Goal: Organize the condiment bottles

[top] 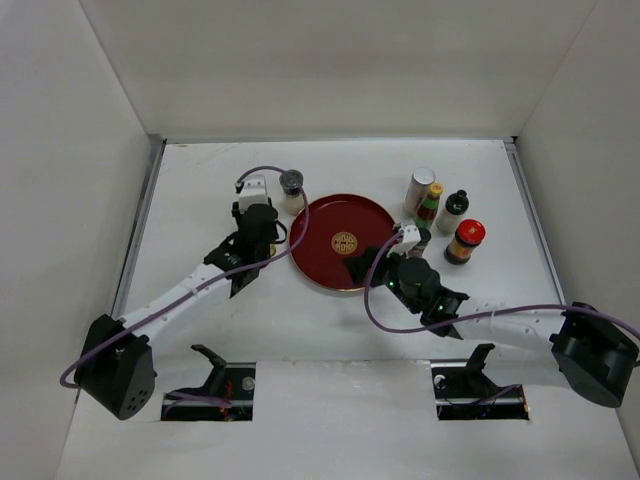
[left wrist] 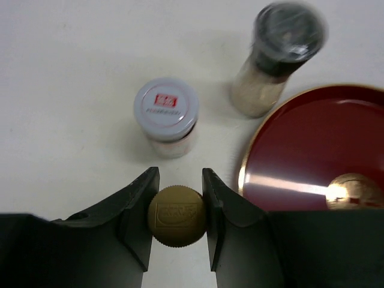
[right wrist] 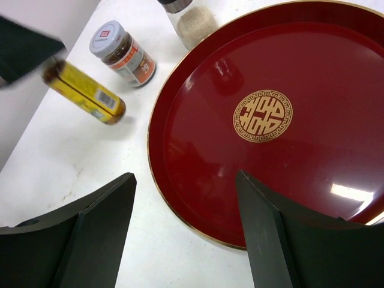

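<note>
The left gripper (left wrist: 180, 192) is closed snugly on the yellow-capped bottle (right wrist: 84, 94), one finger on each side of the cap. In the right wrist view the bottle hangs tilted above its own shadow, so it looks clear of the table. Just ahead of the fingertips stands the silver-capped jar (left wrist: 166, 111). Farther ahead and to the right is the black-capped bottle (left wrist: 279, 54), and the red tray (left wrist: 312, 138) lies to the right. The right gripper (right wrist: 186, 179) is spread wide and holds nothing, poised over the tray's rim. The tall silver can (top: 420, 188), green bottle (top: 430, 207), another black-capped one (top: 453, 212) and the red-capped jar (top: 466, 240) cluster near it. The step in hand seems to be carrying the yellow-capped bottle. The next move probably calls for swinging it right over the rim, righting it, and then releasing.
</note>
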